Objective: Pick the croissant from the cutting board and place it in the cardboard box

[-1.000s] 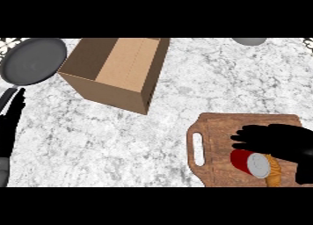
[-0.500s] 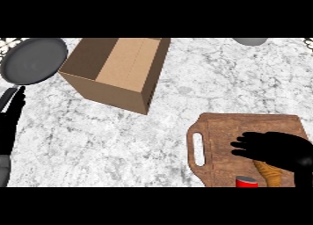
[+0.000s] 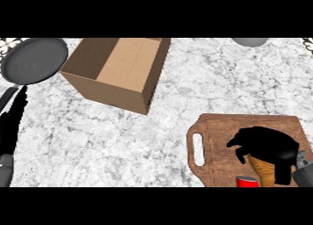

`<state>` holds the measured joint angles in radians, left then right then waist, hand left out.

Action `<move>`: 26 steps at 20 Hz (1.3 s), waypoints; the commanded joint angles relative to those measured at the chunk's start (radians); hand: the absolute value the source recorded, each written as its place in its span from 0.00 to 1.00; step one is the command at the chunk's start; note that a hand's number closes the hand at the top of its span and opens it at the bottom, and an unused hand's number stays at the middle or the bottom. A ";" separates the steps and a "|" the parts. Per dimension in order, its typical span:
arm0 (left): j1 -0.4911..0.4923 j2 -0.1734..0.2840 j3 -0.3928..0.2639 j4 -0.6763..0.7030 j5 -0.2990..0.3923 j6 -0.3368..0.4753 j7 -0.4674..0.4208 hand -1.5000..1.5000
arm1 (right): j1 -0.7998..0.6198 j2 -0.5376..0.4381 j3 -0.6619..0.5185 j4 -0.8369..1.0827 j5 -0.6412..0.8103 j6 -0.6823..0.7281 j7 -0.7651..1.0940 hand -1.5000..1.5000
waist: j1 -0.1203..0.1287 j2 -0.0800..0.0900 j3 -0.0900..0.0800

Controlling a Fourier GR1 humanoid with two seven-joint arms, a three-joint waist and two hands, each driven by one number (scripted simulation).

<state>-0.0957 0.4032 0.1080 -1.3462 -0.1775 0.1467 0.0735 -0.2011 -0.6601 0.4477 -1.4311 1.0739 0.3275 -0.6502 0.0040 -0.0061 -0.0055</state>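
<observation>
Croissant-wise, you first see the marble surface [image 3: 120, 145], with the open cardboard box [image 3: 120, 70] well up-left of your right hand [image 3: 266, 145]. Under that hand lies the cutting board [image 3: 217, 127]; its curled fingers cover the croissant [image 3: 263, 169], a red object [image 3: 246, 182] just beside.

Bench [image 3: 107, 140]: polished grey-white marble. Cutting board [image 3: 217, 127]: brown wood, visible grain, matt. Cardboard box [image 3: 120, 66]: plain matt brown card. Pan [image 3: 32, 59]: dark grey, matt.
</observation>
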 commanded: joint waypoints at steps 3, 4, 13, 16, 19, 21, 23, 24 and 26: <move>0.025 0.002 0.016 -0.021 0.010 -0.030 -0.023 0.50 | -0.134 0.161 -0.059 0.157 0.037 -0.058 0.057 1.00 | 0.018 0.009 0.006; -0.039 -0.003 0.015 0.037 -0.007 -0.009 -0.017 0.50 | -0.210 0.178 -0.107 0.215 -0.009 -0.018 0.050 1.00 | 0.021 0.014 0.006; -0.072 -0.015 -0.026 0.015 -0.020 -0.030 -0.013 0.50 | -0.627 0.278 -0.394 0.617 -0.091 -0.123 0.216 1.00 | 0.095 0.038 0.009; -0.035 -0.036 -0.042 -0.006 -0.025 -0.024 -0.022 0.50 | -0.690 0.232 -0.437 0.730 -0.076 -0.232 0.157 1.00 | 0.090 0.036 0.009; -0.059 0.007 -0.014 0.010 -0.016 -0.049 0.000 0.50 | -0.768 0.255 -0.501 0.782 -0.122 -0.302 0.127 1.00 | 0.077 0.032 0.009; -0.072 -0.034 -0.032 0.012 -0.026 -0.023 0.004 0.50 | -0.814 0.244 -0.529 0.797 -0.153 -0.332 0.042 1.00 | 0.066 0.029 0.008; -0.071 -0.014 -0.011 0.037 -0.022 -0.030 -0.017 0.50 | -0.881 0.274 -0.544 0.823 -0.177 -0.345 -0.002 1.00 | 0.070 0.031 0.007; -0.079 -0.028 -0.011 0.047 -0.017 -0.025 -0.023 0.50 | -0.903 0.278 -0.543 0.876 -0.168 -0.360 -0.028 1.00 | 0.067 0.032 0.007; -0.103 -0.028 -0.019 0.055 -0.034 -0.019 -0.002 0.50 | -0.966 0.309 -0.559 0.909 -0.189 -0.358 -0.045 1.00 | 0.068 0.033 0.007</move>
<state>-0.1777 0.3830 0.0929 -1.3097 -0.2000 0.1198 0.0654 -1.0647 -0.3873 -0.0771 -0.6044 0.9126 0.0064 -0.6393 0.0714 0.0248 0.0018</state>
